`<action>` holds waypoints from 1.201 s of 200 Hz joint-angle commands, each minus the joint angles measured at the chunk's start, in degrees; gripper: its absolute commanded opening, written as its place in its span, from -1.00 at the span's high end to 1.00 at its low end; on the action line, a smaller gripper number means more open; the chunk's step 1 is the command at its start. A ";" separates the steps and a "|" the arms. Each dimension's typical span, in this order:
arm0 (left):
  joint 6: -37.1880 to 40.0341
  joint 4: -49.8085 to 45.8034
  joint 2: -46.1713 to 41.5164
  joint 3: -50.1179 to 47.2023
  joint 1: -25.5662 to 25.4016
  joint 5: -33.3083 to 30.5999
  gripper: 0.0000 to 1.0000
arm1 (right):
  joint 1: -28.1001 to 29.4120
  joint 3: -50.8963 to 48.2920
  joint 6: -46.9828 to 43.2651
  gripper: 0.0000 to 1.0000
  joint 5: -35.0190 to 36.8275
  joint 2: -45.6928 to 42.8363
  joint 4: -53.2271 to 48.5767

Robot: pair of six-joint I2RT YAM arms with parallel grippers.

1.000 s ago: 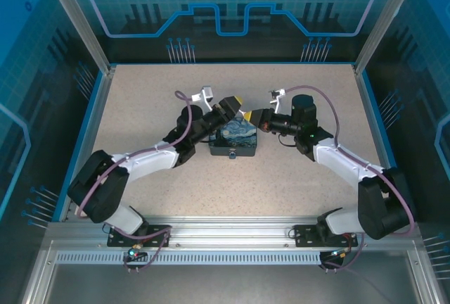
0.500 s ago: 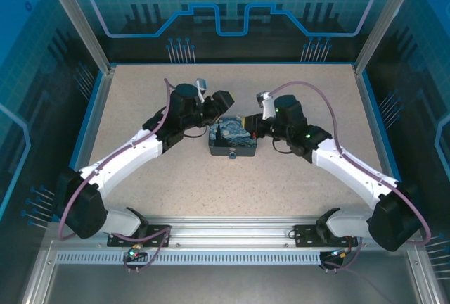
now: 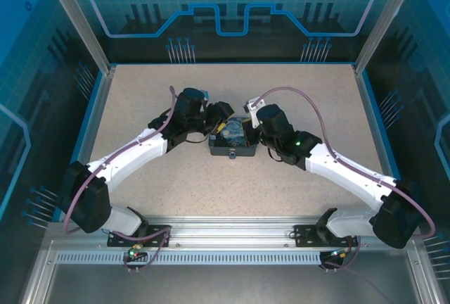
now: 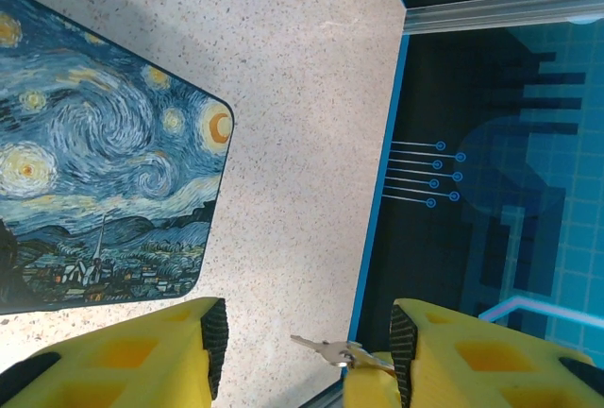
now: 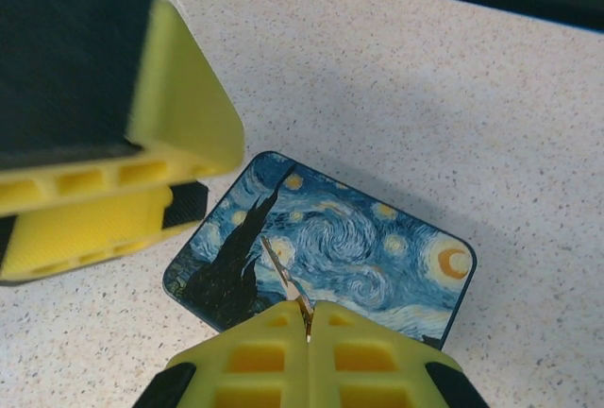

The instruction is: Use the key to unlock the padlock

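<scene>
Currently on hand, item by item.

- Box (image 5: 368, 247): flat on the speckled table (image 5: 453, 96), painted face up, between both grippers.
- Right gripper (image 5: 310, 321): fingers clenched on the key (image 5: 281, 271), with the blade jutting over the box's dark-tree end.
- Left gripper (image 4: 304, 340): fingers spread, grasping nothing, hanging at the box's edge. A silvery key-shaped piece (image 4: 326, 349) sits just beside one fingertip, contact unclear.
- Step in hand, as I judge: passing the key from the right gripper to the left. I would grasp the key with the left, find the keyhole, unseen from either wrist, then align the blade squarely before pushing.
</scene>
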 commanded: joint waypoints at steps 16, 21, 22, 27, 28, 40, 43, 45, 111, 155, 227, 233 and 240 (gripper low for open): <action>-1.90 2.03 1.83 -0.77 -1.10 1.35 0.02 | 1.98 2.52 -2.94 1.00 2.15 1.59 0.27; -1.99 2.28 1.98 -0.76 -1.10 1.48 0.02 | 2.17 2.60 -3.23 1.00 2.47 1.76 0.40; -2.00 2.35 2.07 -0.76 -1.16 1.50 0.02 | 2.24 2.60 -3.29 1.00 2.54 1.78 0.40; -2.18 2.71 2.24 -0.76 -1.15 1.63 0.03 | 2.47 2.69 -3.55 1.00 2.91 1.89 0.49; -2.23 2.74 2.29 -0.76 -1.22 1.62 0.03 | 2.48 2.73 -3.58 1.00 2.98 1.94 0.54; -2.56 3.11 2.76 -0.76 -1.33 1.70 0.04 | 2.83 2.86 -4.05 1.00 3.51 2.40 0.50; -2.56 3.29 2.82 -0.84 -1.36 1.63 0.05 | 2.96 2.96 -4.11 1.00 3.67 2.57 0.42; -2.66 3.41 2.81 -0.84 -1.45 1.62 0.05 | 3.06 2.95 -4.25 1.00 3.81 2.59 0.41; -3.22 5.73 3.03 -1.94 -1.59 1.96 0.30 | 3.88 3.26 -4.51 1.00 5.32 3.66 0.15; -3.69 7.56 3.30 -3.38 -1.67 2.45 0.43 | 3.91 3.22 -4.09 1.00 5.19 3.74 -0.03; -4.04 9.87 3.90 -3.92 -1.91 3.03 0.66 | 4.27 3.04 -3.96 1.00 5.28 3.76 -0.56; -4.04 9.96 3.94 -3.92 -1.89 3.07 0.68 | 4.26 3.04 -3.97 1.00 5.32 3.76 -0.55; -4.08 9.99 3.95 -3.97 -1.91 3.03 0.70 | 4.34 3.17 -3.93 1.00 5.33 3.75 -0.62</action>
